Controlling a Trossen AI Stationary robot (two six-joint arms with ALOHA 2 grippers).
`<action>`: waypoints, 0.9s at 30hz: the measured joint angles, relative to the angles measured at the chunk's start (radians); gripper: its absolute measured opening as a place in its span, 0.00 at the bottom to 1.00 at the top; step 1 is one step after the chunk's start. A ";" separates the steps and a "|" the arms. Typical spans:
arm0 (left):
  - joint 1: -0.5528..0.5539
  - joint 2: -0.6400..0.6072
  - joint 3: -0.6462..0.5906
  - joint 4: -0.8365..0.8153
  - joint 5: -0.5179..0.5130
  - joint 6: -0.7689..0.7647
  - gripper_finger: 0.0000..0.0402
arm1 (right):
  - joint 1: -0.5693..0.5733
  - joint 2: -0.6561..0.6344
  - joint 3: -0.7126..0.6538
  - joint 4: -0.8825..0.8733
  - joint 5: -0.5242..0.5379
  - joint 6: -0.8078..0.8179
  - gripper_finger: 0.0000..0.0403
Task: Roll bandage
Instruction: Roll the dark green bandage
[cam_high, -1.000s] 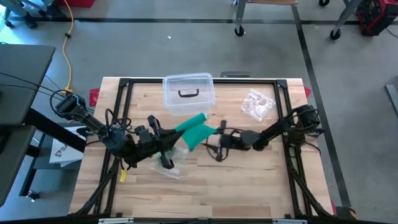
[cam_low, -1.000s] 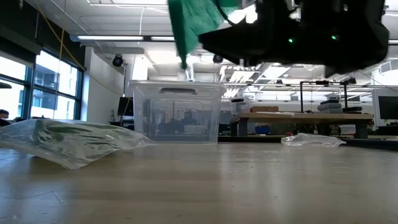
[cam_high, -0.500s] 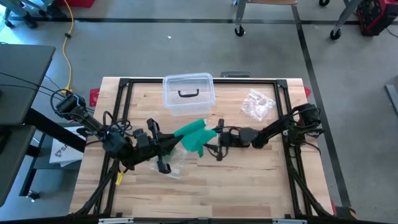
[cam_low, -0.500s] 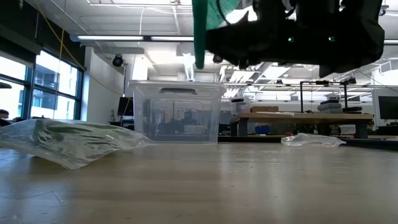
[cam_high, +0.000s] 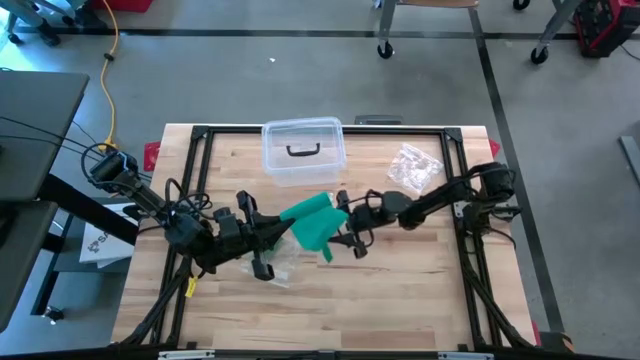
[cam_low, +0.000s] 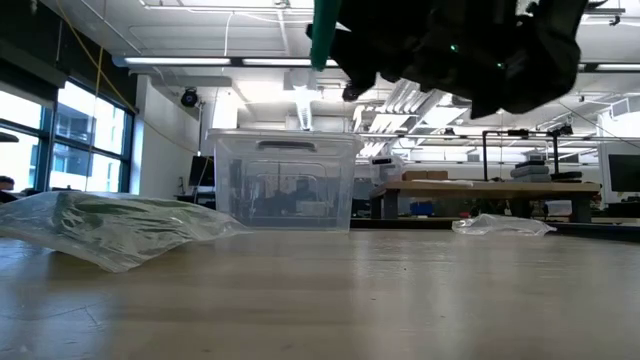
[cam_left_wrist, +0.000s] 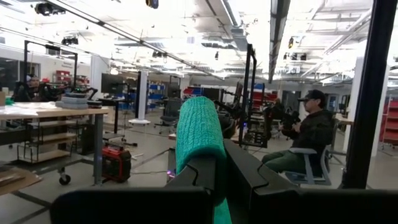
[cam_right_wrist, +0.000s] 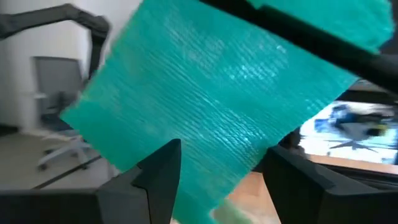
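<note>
Your left gripper (cam_high: 272, 232) pinches the ribbed teal knit bandage (cam_high: 312, 222); your right gripper (cam_high: 338, 236), fingers spread, straddles its hanging flat sheet.

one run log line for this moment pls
left hand: shut on green bandage, held above table | right hand: open, at bandage's loose end | clear box: behind, shut
</note>
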 joint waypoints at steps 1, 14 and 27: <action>0.000 0.000 0.000 0.000 0.000 0.000 0.02 | -0.005 0.000 0.020 -0.035 -0.030 0.004 0.52; -0.012 0.000 0.000 0.000 0.000 0.001 0.02 | -0.015 0.000 0.092 -0.064 -0.183 0.089 0.09; -0.107 0.000 0.000 -0.001 -0.038 -0.035 0.02 | -0.008 -0.045 -0.119 0.031 0.597 0.101 0.00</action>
